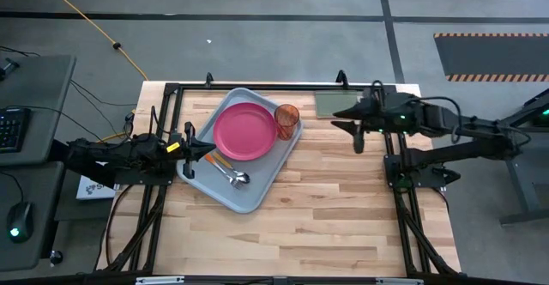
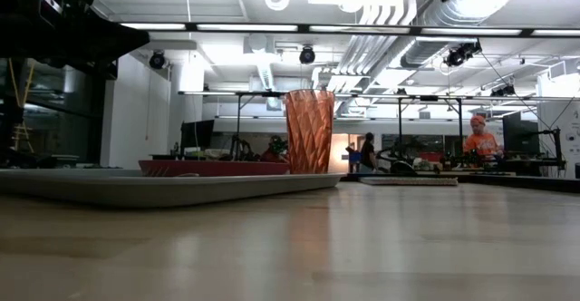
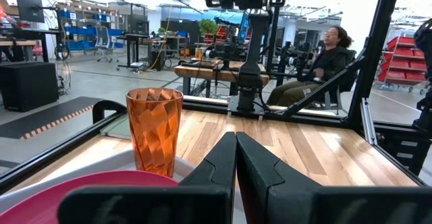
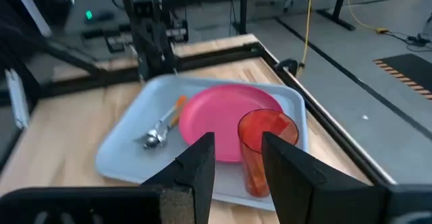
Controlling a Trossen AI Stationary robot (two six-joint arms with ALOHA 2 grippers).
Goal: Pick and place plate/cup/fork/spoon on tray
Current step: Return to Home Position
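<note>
The grey-blue tray [image 1: 250,196] lies slanted on the table's left half. On it are the pink plate [image 1: 244,131], the upright orange cup [image 1: 286,120] at its far right corner, and the spoon [image 1: 238,178] and fork [image 1: 218,159], which lie close together near its left edge. My left gripper [image 1: 206,152] is shut and empty, level over the tray's left rim, pointing at the plate [image 3: 101,187] and cup [image 3: 154,129]. My right gripper [image 1: 345,120] is open and empty near the table's far right, above the wood, pointing toward the cup [image 4: 264,150].
A flat green pad [image 1: 334,103] lies at the far edge, under my right arm. The black frame rails [image 1: 396,173] run along the table's sides. Bare wood [image 1: 326,225] fills the near half. People sit in the room beyond the table.
</note>
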